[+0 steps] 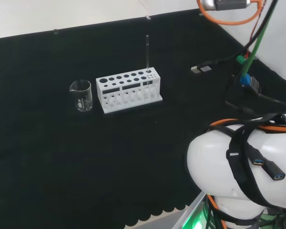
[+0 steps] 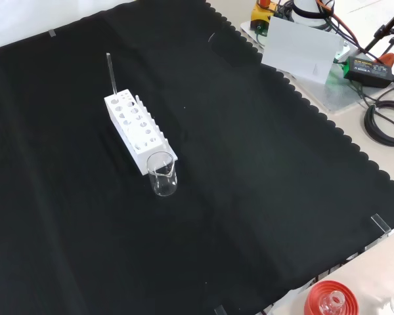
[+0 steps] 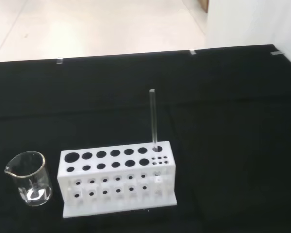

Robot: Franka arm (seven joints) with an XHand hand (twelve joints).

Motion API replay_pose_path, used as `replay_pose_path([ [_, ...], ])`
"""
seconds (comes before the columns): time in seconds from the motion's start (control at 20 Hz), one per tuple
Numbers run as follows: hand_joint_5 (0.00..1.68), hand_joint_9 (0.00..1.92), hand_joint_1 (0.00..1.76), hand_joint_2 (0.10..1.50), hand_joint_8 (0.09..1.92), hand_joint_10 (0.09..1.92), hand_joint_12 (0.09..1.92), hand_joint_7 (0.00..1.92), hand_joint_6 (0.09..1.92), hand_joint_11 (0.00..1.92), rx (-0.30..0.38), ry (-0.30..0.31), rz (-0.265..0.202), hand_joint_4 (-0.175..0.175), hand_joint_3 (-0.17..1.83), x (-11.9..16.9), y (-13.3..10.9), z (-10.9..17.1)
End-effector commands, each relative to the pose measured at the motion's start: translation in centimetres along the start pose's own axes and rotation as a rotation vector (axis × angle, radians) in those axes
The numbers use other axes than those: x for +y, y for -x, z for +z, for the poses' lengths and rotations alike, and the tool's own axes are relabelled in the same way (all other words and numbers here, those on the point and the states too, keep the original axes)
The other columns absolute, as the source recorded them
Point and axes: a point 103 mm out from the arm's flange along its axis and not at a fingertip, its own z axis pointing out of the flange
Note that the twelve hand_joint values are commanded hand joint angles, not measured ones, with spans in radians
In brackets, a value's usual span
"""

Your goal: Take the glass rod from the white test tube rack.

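A white test tube rack (image 1: 128,90) (image 2: 137,130) (image 3: 117,177) stands on the black cloth. A clear glass rod (image 1: 147,53) (image 2: 111,74) (image 3: 154,119) stands upright in a hole at one end of the rack, the right end in the head view and the far end in the front view. Nothing touches the rod.
A small clear glass beaker (image 1: 81,95) (image 2: 163,173) (image 3: 30,177) stands just beside the rack's other end. The arm's white link (image 1: 243,167) is at the head view's lower right. A red ribbed stand (image 2: 327,298) with a flask sits off the cloth's near edge.
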Motion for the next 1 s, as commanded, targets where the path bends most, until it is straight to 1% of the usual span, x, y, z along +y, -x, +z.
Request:
replay_pose_path([
  [0.05, 0.06, 0.0, 0.68, 1.17, 0.16, 0.58, 0.73, 0.0, 0.09, 0.0, -0.036, -0.066, 0.05, -0.002, -0.13, -1.4, 0.3, 0.7],
  [0.25, 0.07, 0.0, 0.68, 1.17, 0.17, 0.57, 0.72, 0.0, 0.09, 0.0, -0.024, -0.071, 0.055, -0.003, -0.14, -1.5, 0.7, 0.9],
  [0.45, 0.07, 0.0, 0.67, 1.18, 0.19, 0.57, 0.71, 0.0, 0.09, 0.0, -0.031, -0.083, 0.053, -0.005, -0.15, -1.5, 0.6, 1.0],
  [0.7, 0.08, 0.0, 0.67, 1.19, 0.21, 0.57, 0.7, 0.0, 0.09, 0.0, -0.027, -0.091, 0.052, -0.005, -0.17, -1.8, 1.4, 1.6],
  [0.75, 0.08, 0.0, 0.67, 1.19, 0.21, 0.57, 0.7, 0.0, 0.09, 0.0, -0.039, -0.094, 0.05, -0.006, -0.17, -1.6, 0.9, 1.5],
  [0.85, 0.08, 0.0, 0.67, 1.19, 0.21, 0.57, 0.7, 0.0, 0.09, 0.0, -0.045, -0.097, 0.05, -0.006, -0.17, -1.6, 0.7, 1.6],
  [1.0, 0.08, 0.0, 0.66, 1.19, 0.22, 0.57, 0.7, 0.0, 0.09, 0.0, -0.035, -0.095, 0.051, -0.006, -0.17, -1.5, 0.8, 1.6],
])
